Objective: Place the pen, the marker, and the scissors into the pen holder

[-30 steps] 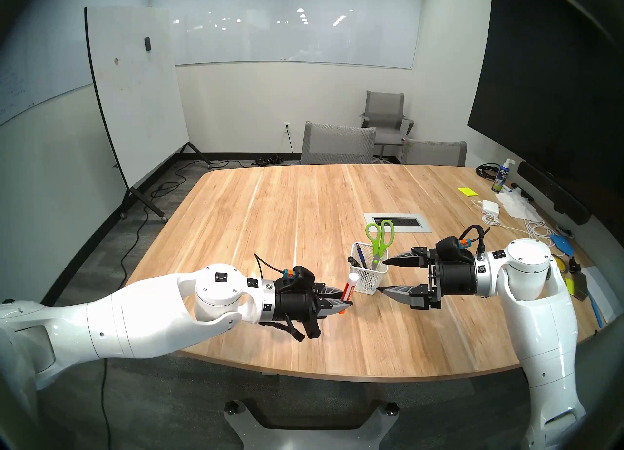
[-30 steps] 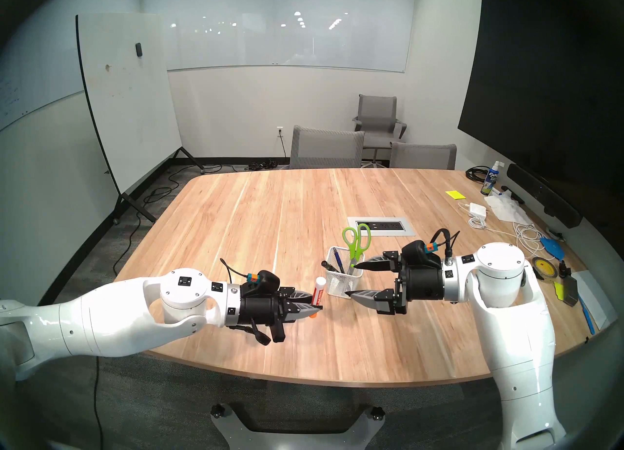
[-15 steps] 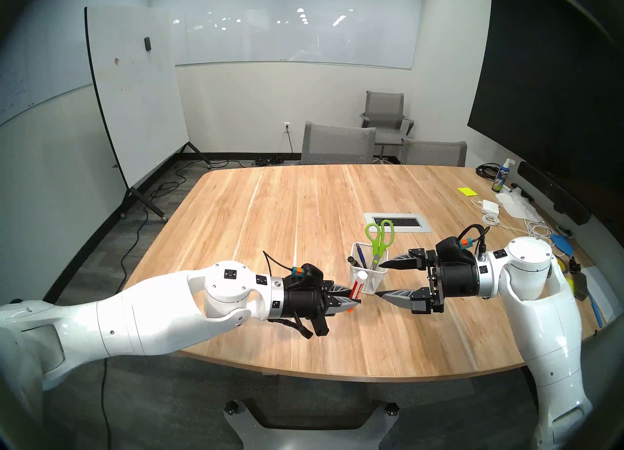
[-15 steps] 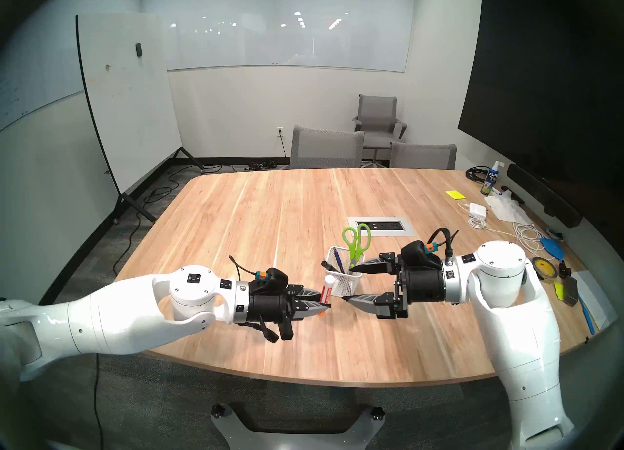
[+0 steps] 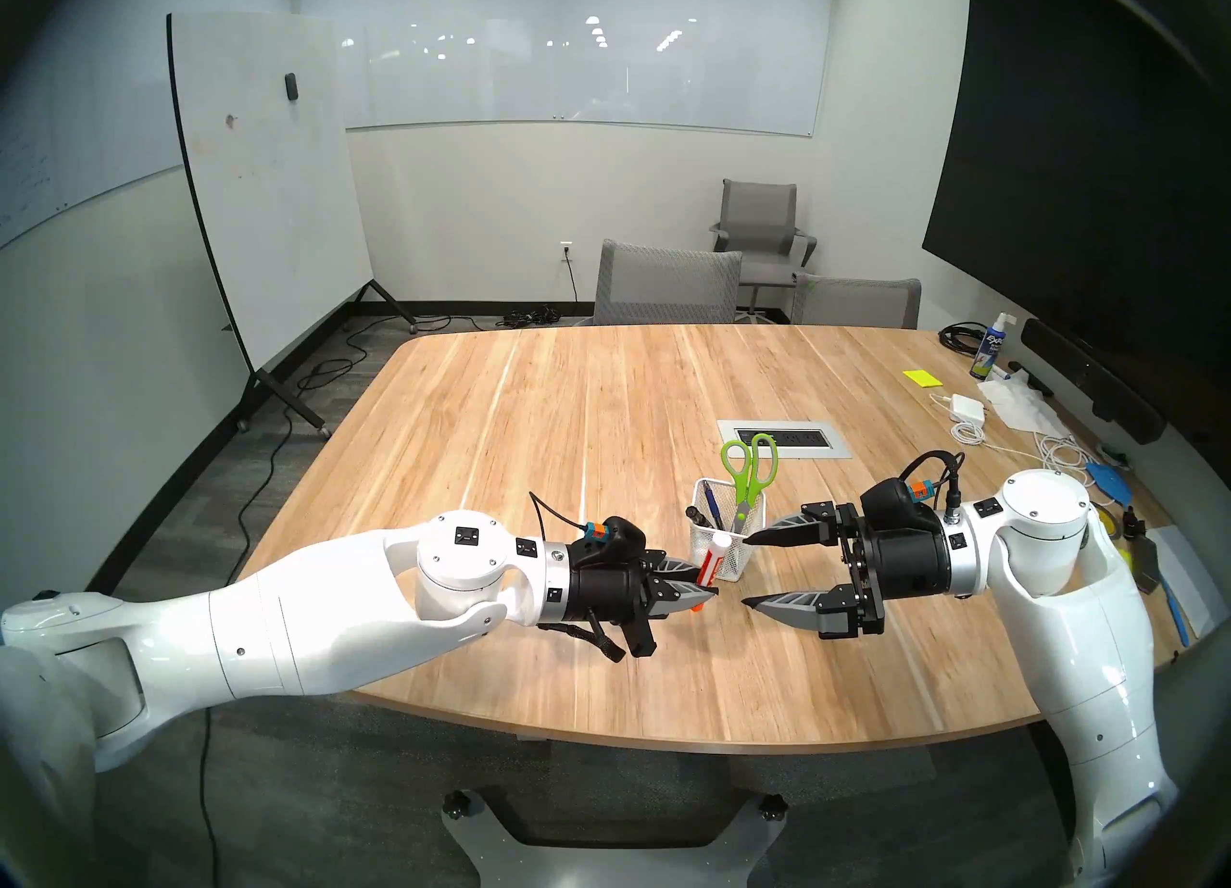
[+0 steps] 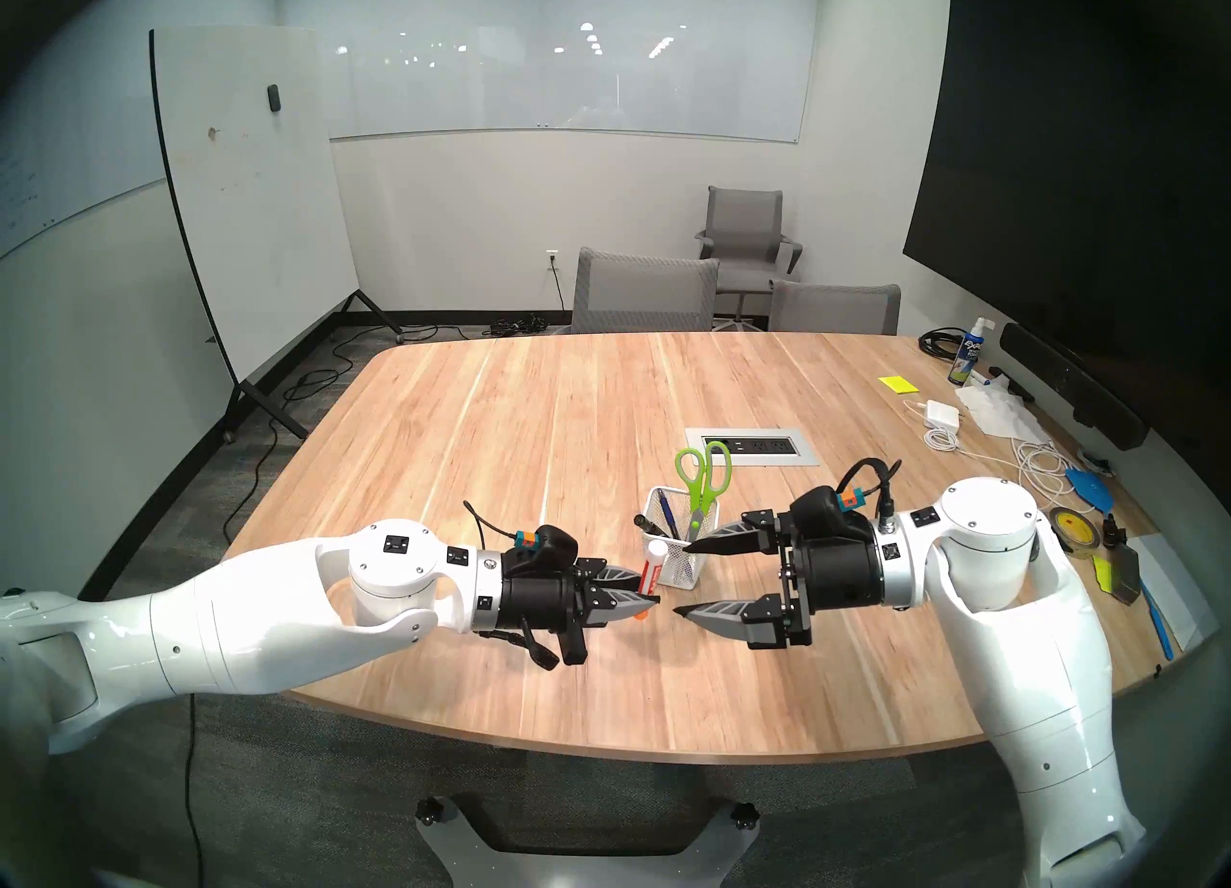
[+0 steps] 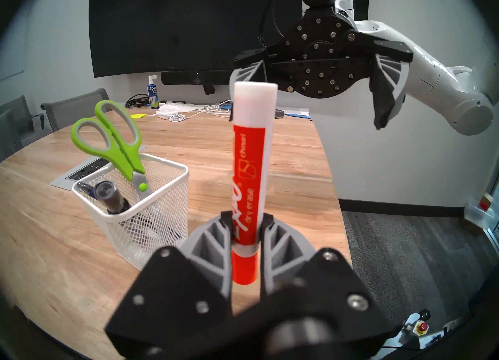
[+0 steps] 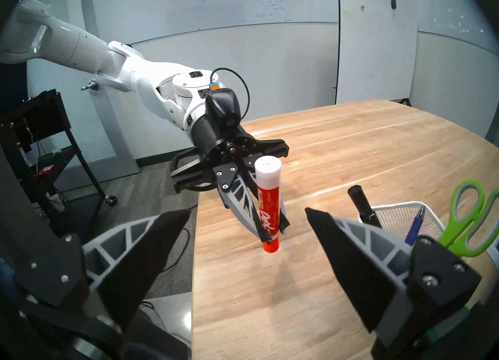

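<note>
Low in the frame we see our left gripper (image 5: 711, 590) clamped on a red-and-white marker (image 5: 710, 563), held upright just left of the white mesh pen holder (image 5: 733, 553). Green-handled scissors (image 5: 749, 475), a blue pen (image 5: 711, 505) and a black marker (image 5: 701, 518) stand in the holder. At lower right, our right gripper (image 5: 747, 571) gapes wide beside it, over the wooden table (image 5: 533, 414).

My wooden table (image 5: 533, 414) carries a recessed power outlet panel (image 5: 785, 438) at its middle; along its right edge lie a spray bottle (image 5: 988, 348), a yellow sticky-note pad (image 5: 922, 378), a white charger (image 5: 967, 408) and white cables (image 5: 1059, 450); three grey chairs (image 5: 666, 280) stand beyond, a rolling whiteboard (image 5: 266, 187) at left
</note>
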You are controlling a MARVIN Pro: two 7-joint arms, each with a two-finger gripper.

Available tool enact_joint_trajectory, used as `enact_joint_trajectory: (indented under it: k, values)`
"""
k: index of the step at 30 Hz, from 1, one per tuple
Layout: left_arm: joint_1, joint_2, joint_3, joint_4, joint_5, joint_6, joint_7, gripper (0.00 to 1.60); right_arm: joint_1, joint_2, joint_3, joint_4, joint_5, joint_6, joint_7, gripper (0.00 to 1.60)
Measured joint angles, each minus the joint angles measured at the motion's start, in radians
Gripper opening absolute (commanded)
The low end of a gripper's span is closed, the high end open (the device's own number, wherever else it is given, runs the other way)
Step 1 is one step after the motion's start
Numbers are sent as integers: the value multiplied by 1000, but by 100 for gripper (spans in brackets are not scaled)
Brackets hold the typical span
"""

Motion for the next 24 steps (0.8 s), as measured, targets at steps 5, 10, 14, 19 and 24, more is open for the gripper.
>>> enact_joint_trajectory:
  k: [5, 10, 14, 19, 24]
  values:
    - [-3, -18, 0, -4, 1, 0, -1, 0, 1, 9, -2, 1, 9, -5, 4, 160]
    - [-3, -30, 0, -16, 1, -1, 12, 0, 1, 16, -1, 5, 16, -9, 7, 160]
    - [-3, -38, 1, -26, 2, -1, 24, 0, 2, 20, -1, 10, 20, -14, 11, 160]
    - [-2, -44, 3, -31, 3, -1, 32, 0, 2, 23, -1, 12, 24, -18, 15, 160]
    - [-2, -48, 5, -32, 3, -3, 36, 0, 0, 25, -1, 12, 25, -20, 16, 160]
